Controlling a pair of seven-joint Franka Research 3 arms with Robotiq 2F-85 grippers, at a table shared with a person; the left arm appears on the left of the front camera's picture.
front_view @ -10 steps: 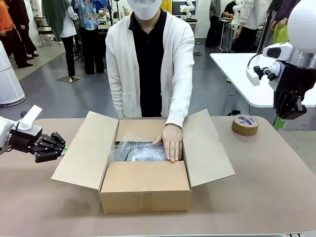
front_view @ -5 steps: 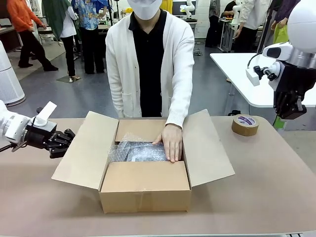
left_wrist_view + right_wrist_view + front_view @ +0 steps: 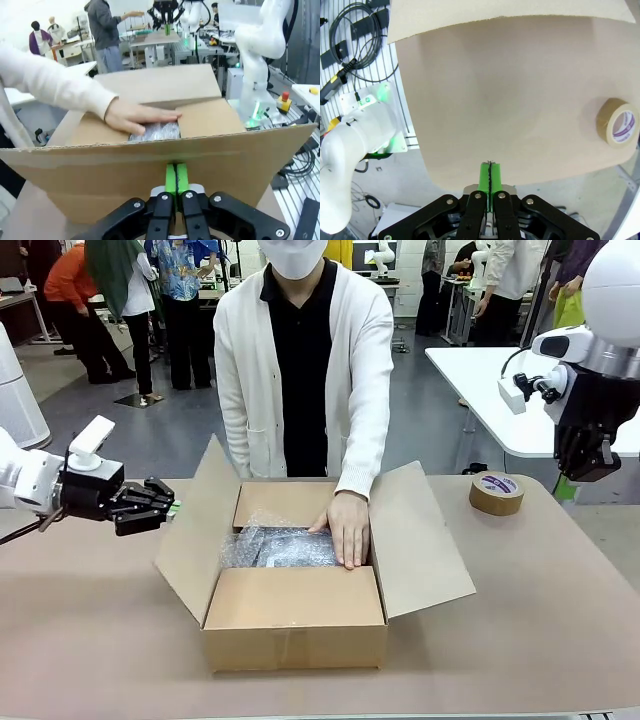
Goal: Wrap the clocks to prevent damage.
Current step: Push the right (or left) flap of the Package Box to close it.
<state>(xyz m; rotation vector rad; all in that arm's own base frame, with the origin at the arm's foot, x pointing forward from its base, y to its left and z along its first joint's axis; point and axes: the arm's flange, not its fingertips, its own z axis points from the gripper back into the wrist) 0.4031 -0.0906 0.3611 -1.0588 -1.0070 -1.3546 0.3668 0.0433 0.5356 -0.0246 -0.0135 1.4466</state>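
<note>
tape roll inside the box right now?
No, the tape roll sits on the table, off to the right of the box.

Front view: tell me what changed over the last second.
The shut left gripper swept in toward the box and pushed its left flap from splayed out to steeply raised. Unchanged: the person's hand on the bubble-wrapped bundle, the right gripper raised, the tape roll.
</note>
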